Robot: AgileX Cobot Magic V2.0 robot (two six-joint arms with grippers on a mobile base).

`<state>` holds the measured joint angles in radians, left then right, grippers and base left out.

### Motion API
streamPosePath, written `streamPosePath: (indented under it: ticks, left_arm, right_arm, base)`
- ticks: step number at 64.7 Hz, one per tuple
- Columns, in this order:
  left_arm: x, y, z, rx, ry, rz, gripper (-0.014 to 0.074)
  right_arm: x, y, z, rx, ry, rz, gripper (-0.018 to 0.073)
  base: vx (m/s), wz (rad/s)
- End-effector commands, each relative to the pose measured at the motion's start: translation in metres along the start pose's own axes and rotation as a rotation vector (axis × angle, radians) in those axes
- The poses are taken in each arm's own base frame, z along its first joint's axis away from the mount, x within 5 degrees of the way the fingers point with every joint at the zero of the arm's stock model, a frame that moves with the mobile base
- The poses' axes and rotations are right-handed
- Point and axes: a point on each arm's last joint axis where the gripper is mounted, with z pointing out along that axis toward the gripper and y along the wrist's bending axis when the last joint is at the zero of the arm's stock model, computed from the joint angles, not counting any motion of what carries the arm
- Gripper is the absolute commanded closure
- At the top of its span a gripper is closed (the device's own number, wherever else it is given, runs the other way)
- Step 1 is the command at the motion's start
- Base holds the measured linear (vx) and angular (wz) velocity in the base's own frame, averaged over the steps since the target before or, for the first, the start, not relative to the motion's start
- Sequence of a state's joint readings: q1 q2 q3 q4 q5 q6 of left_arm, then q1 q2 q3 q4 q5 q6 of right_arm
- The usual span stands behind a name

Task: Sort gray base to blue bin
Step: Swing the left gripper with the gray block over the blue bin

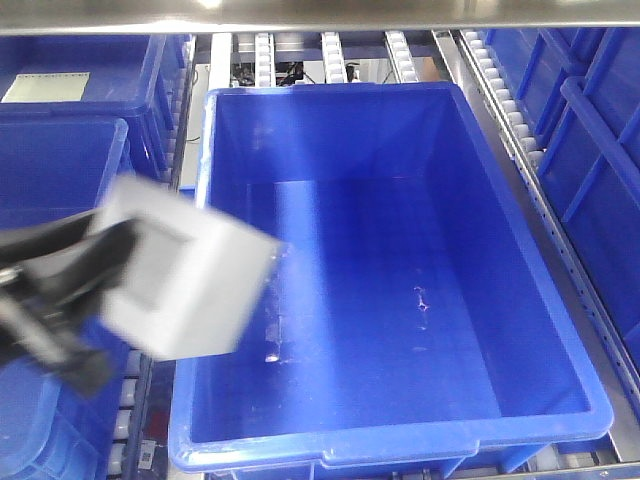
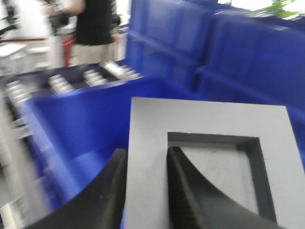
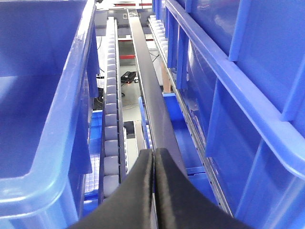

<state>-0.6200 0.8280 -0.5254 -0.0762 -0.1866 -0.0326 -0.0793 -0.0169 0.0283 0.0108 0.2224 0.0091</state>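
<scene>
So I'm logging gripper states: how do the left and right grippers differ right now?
The left gripper is shut on the gray base, one finger inside its recess; the right gripper is shut on nothing. The left hangs at the blue bin's left rim; the right sits over the roller rail beside it. Both have black fingers.

Blue bin (image 1: 400,300) sits centre, between roller rails (image 1: 505,100). Gray base (image 1: 185,270) hangs over bin's 9 o'clock rim, in left gripper (image 1: 75,290). More bins (image 1: 70,110) at 10 and 3 o'clock.
</scene>
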Motion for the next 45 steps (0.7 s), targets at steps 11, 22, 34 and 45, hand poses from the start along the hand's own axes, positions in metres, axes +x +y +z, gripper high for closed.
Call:
streamPosePath:
  ticks: [11, 22, 34, 45]
  left_arm:
    - [-0.016, -0.052, 0.060, 0.203, -0.075, -0.011, 0.0432]
    - [-0.005, -0.076, 0.117, 0.231, 0.054, 0.002, 0.0430]
    - [0.006, -0.091, 0.173, 0.225, 0.227, 0.022, 0.0430]
    - [0.026, -0.098, 0.205, 0.217, 0.353, 0.038, 0.0430]
  right_arm:
    - [-0.007, 0.000, 0.000, 0.001, -0.073, -0.014, 0.0564]
    - [-0.007, 0.000, 0.000, 0.001, -0.073, -0.014, 0.0564]
    - [-0.007, 0.000, 0.000, 0.001, -0.073, -0.014, 0.0564]
    - [-0.007, 0.000, 0.000, 0.001, -0.073, -0.014, 0.0564]
  base:
    - [0.00, 0.00]
    - [0.00, 0.00]
    - [0.00, 0.00]
    - [0.00, 0.00]
